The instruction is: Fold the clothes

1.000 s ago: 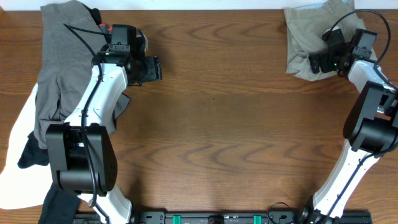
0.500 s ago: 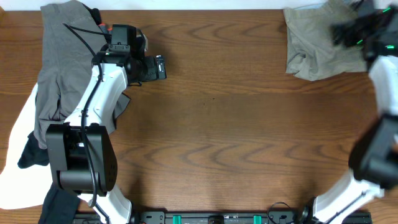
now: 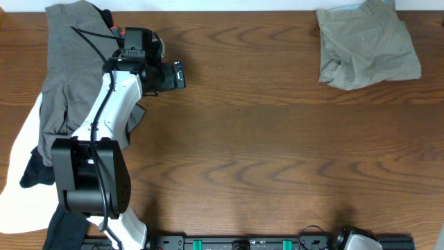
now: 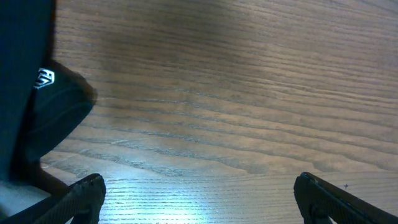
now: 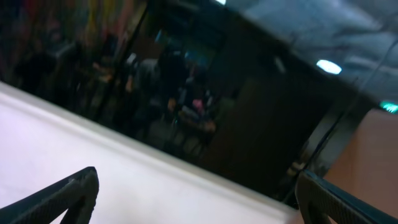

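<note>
The khaki shorts (image 3: 364, 45) lie folded in a compact bundle at the table's far right corner, with nothing touching them. A grey garment (image 3: 69, 62) is draped at the far left, with white cloth (image 3: 17, 163) and black cloth (image 3: 35, 173) below it. My left gripper (image 3: 180, 75) hovers just right of the grey garment, open. In the left wrist view its fingertips (image 4: 84, 194) stand wide apart over bare wood, and the left gripper (image 4: 199, 202) holds nothing. My right gripper (image 5: 202, 199) is open and empty, facing a white wall and a dim room. The overhead view does not show it.
The wooden table (image 3: 263, 139) stretches between the two piles. A dark shape with a small white logo (image 4: 45, 76) fills the left edge of the left wrist view. The right arm's base (image 3: 357, 242) shows at the bottom edge.
The right arm lifted off the khaki shorts and swung out of the overhead view. The left gripper's jaws spread wider, and the left arm stayed in place.
</note>
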{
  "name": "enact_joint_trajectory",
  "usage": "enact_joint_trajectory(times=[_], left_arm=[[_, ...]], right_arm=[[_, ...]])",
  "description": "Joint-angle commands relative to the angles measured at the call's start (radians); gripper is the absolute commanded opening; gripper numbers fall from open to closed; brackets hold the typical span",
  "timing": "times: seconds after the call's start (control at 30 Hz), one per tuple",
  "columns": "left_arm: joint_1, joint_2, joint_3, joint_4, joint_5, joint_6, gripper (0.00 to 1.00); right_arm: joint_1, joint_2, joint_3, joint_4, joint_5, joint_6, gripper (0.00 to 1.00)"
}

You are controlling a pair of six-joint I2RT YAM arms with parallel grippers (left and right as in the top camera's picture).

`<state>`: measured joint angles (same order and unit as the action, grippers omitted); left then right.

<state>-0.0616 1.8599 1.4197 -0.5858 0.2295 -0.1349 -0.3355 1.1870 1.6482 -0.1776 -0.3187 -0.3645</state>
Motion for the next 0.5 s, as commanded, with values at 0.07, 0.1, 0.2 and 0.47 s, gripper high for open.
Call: enact_joint_trajectory(times=[0.07,0.1,0.2,0.47], left_arm=[[-0.001,0.016,-0.009,0.0,-0.002,-0.002,0.98],[-0.001,0.016,-0.009,0.0,-0.002,-0.002,0.98],[-0.001,0.016,-0.009,0.0,-0.002,-0.002,0.98],[-0.001,0.016,-0.009,0.0,-0.002,-0.002,0.98]], right_arm=[[-0.005,-0.097,-0.01,-0.007,0.0,0.02,0.99],[-0.005,-0.112,-0.01,-0.008,0.0,0.02,0.99],[-0.005,-0.152,-0.01,-0.024,0.0,0.02,0.99],[-0.003,-0.218,-0.019,-0.118,-0.001,0.02,0.99]])
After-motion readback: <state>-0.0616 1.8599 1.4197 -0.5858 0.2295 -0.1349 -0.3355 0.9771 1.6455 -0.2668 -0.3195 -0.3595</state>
